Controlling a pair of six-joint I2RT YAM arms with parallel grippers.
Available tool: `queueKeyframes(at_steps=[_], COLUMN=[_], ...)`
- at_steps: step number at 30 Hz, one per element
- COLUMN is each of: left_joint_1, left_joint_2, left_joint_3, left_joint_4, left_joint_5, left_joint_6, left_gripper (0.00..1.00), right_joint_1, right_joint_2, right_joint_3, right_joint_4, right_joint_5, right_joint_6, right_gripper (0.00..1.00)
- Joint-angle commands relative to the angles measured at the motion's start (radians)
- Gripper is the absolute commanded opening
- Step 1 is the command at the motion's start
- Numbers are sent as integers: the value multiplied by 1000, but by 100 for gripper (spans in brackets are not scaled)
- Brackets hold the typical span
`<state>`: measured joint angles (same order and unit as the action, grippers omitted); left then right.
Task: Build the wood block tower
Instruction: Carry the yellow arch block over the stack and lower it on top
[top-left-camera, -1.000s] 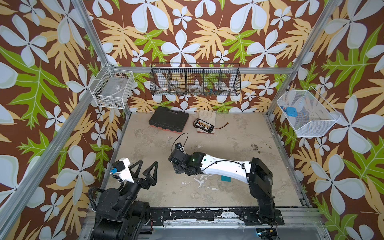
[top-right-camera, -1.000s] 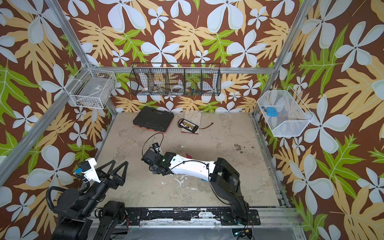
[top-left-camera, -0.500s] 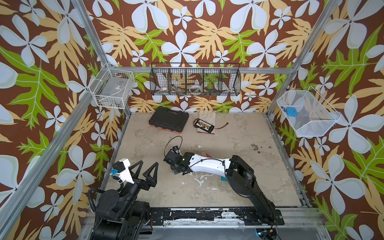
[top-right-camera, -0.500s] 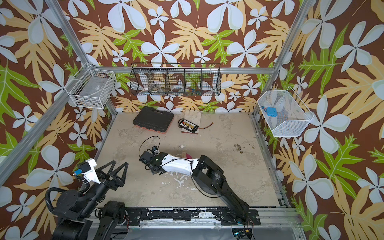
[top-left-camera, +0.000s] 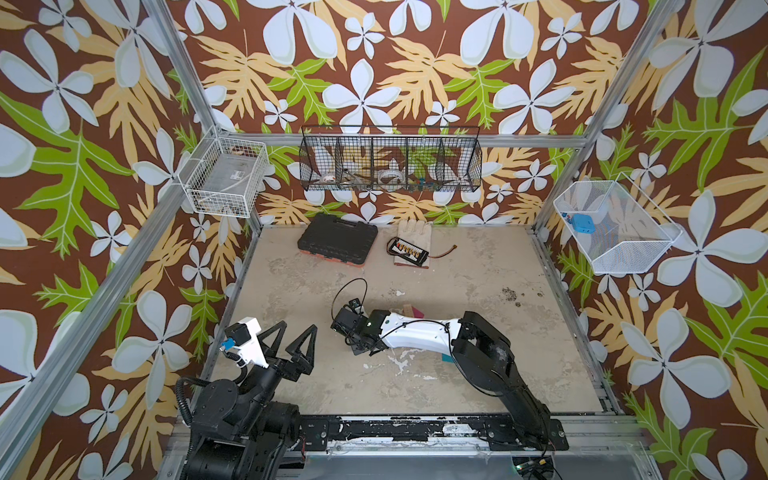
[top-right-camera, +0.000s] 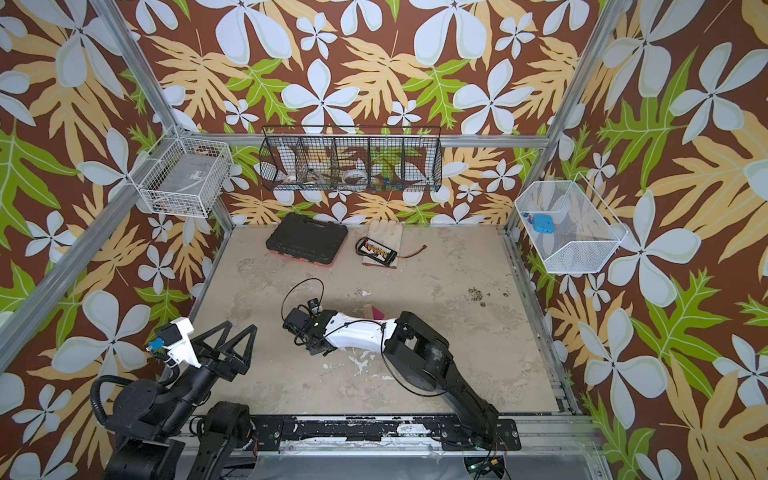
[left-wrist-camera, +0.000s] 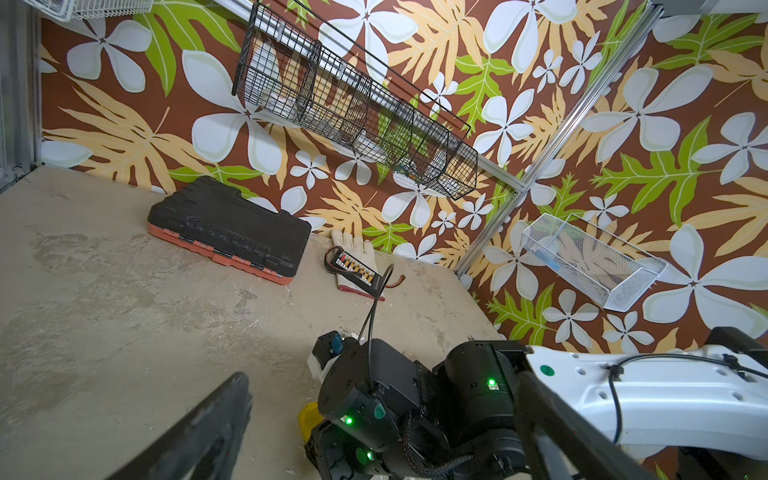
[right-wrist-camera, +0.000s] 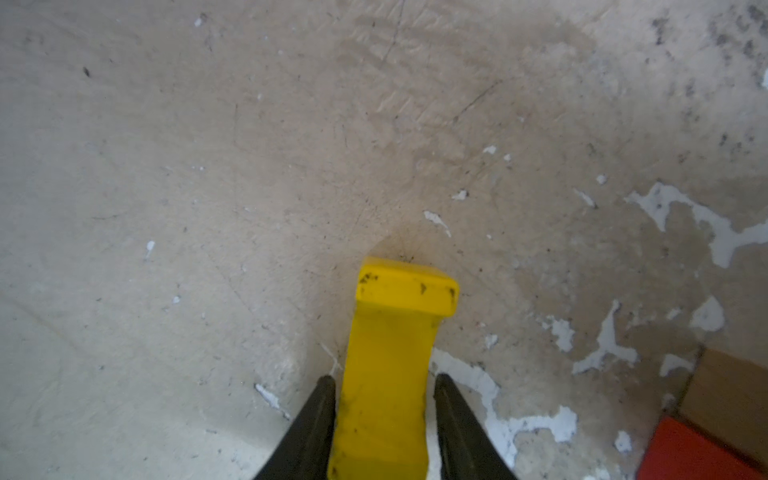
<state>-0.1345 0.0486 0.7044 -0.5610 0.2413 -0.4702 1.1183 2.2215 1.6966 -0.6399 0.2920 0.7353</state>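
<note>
Right claw (right-wrist-camera: 384, 378) reaches low over the middle of the table (top-left-camera: 478, 291), its two fingers flanking a yellow block (right-wrist-camera: 395, 332) that rests on the table; a sliver of gap shows on one side, so a firm grip cannot be told; a red block (right-wrist-camera: 685, 453) and a plain wood block (right-wrist-camera: 731, 395) lie nearby; left claw (top-left-camera: 298, 326) hovers wide open and empty near the front left corner.
</note>
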Motion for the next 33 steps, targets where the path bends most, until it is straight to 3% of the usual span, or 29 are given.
queueKeyframes(at_steps=[1, 9, 14, 18, 23, 33], left_joint_1=[0, 0, 0, 0, -1, 0], left_joint_2=[-3, 2, 8, 13, 25, 31], left_joint_3=[-2, -6, -19, -25, -43, -60], left_joint_4=[18, 21, 32, 36, 51, 62], left_joint_5=[7, 23, 60, 78, 127, 156], left_joint_6=[10, 12, 9, 8, 5, -2], left_gripper=[100, 100, 100, 100, 100, 100], right_joint_1=[-5, -17, -18, -19, -17, -18], right_joint_2=[0, 34, 37, 10, -94, -352], right_joint_3=[14, 50, 52, 48, 2, -76], right_joint_4=[5, 3, 2, -4, -6, -108], right_joint_5=[-1, -28, -40, -42, -37, 24], right_joint_6=[-6, -19, -22, -23, -28, -53], right_gripper=[44, 43, 26, 21, 14, 12])
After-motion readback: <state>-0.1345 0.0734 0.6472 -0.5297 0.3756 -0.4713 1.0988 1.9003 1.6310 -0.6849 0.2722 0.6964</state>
